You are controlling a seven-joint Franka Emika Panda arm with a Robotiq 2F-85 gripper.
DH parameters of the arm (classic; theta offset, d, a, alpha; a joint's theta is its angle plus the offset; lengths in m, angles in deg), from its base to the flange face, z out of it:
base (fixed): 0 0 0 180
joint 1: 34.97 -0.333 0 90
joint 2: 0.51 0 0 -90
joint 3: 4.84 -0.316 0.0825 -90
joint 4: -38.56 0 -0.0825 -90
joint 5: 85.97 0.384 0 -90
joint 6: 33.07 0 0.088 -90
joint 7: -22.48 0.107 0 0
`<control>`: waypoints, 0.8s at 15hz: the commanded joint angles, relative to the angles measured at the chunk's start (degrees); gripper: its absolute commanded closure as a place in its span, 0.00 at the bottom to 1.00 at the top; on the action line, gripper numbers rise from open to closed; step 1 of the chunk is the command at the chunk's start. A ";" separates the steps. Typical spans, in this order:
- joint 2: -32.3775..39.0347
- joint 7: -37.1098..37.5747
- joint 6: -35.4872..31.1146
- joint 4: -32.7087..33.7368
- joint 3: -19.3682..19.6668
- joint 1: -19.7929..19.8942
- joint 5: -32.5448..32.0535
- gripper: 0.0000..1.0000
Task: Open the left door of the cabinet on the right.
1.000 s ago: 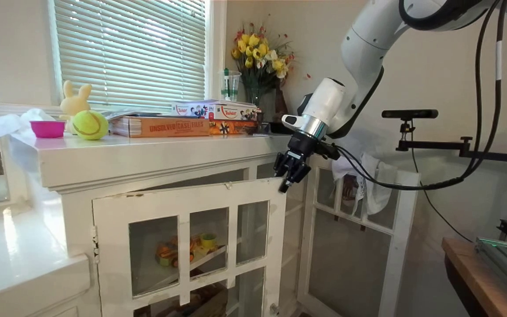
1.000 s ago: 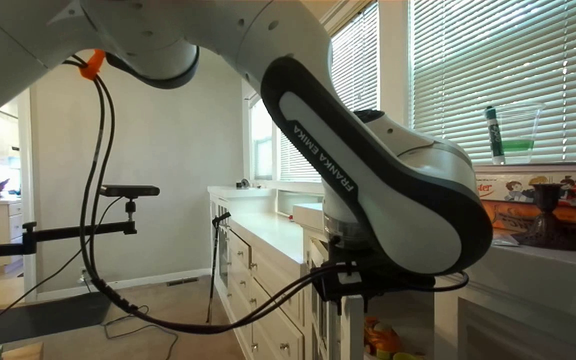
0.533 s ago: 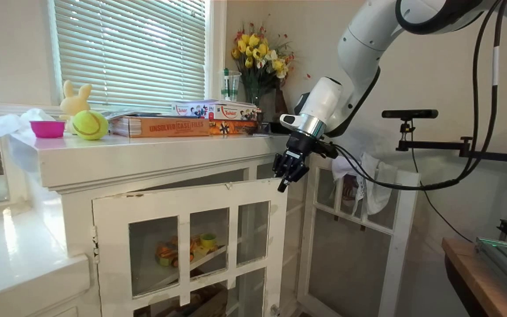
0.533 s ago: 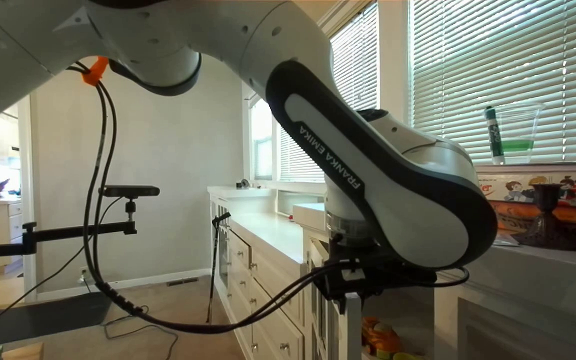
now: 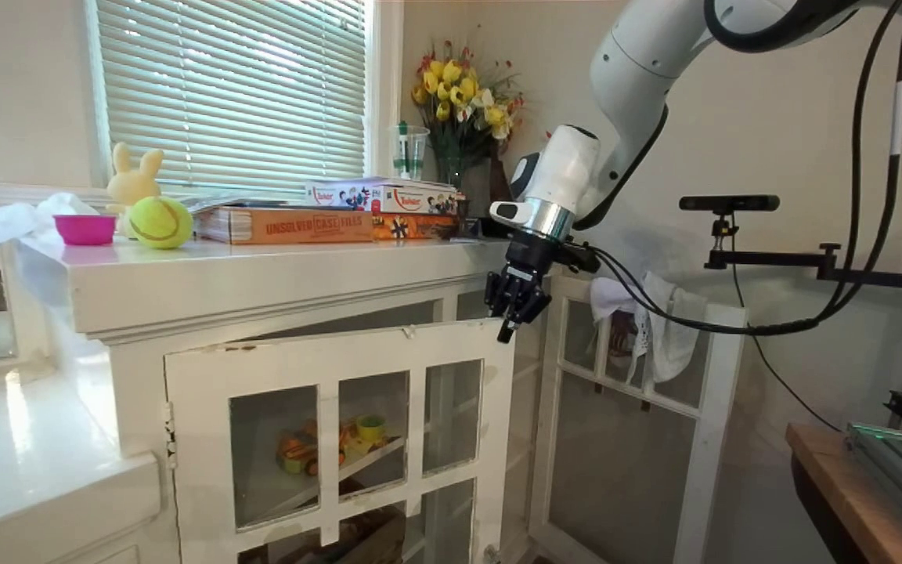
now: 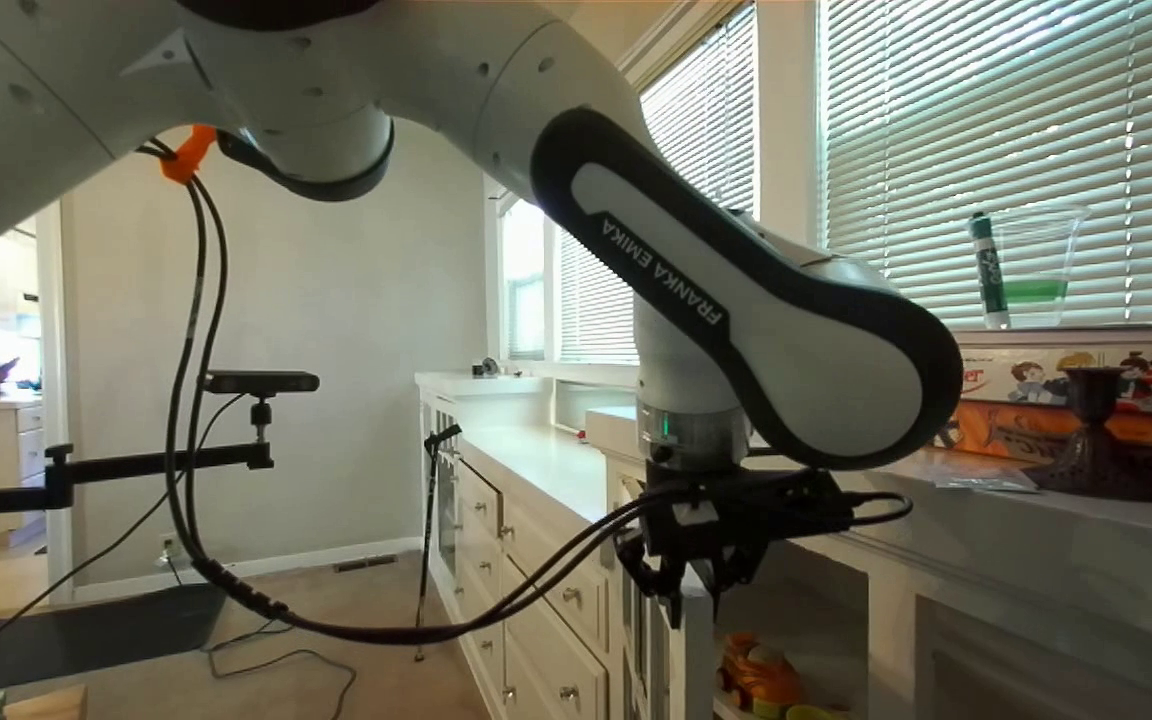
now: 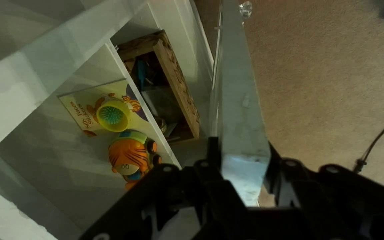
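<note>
I had gripper (image 7: pixel 243 154) clenched on left door (image 7: pixel 239 106), lower ctr wrist vw; door was ajar; orange toy (image 7: pixel 129 154) L of ctr.

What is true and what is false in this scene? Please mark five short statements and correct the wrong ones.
1. The claw straddles the edge of the left door. True.
2. The left door is fully closed. False: the left door stands partly open.
3. An orange toy is inside the cabinet. True.
4. The pink bowl is inside the cabinet. False: the pink bowl sits on top.
5. A yellow-green ball rests on the cabinet. True.
</note>
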 commanded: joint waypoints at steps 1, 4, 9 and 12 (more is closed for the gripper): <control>-2.64 3.07 -1.94 0.79 3.28 -6.11 -8.47 0.92; -4.75 8.17 -1.19 -0.52 5.43 -10.94 -12.96 0.92; -4.59 12.15 -1.26 -4.01 15.61 -23.44 -12.95 0.92; -4.41 14.18 -0.01 -8.47 21.87 -31.57 -12.21 0.92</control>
